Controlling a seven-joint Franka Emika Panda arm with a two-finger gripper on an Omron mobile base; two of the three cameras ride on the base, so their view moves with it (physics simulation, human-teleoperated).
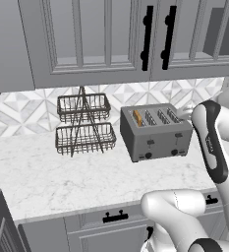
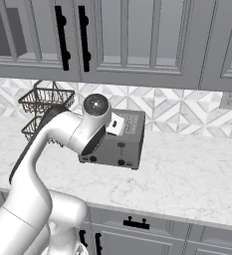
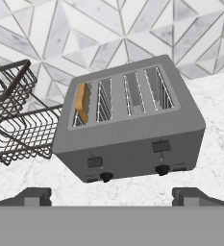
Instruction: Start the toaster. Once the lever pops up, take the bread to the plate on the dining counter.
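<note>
My gripper (image 3: 111, 196) wide apart, holding nothing, hovering off front of toaster (image 3: 132, 126), not touching. Toaster straight ahead and below my fingertips, front face toward me, long side running across my view. Two levers on that face: left lever (image 3: 95, 162) under slot holding bread (image 3: 82, 103), right lever (image 3: 161, 145) under bare slots. Bread stands upright in leftmost slot, beside wire basket rack (image 3: 15, 120). Next move, my guess: shift left, come down on left lever.
</note>
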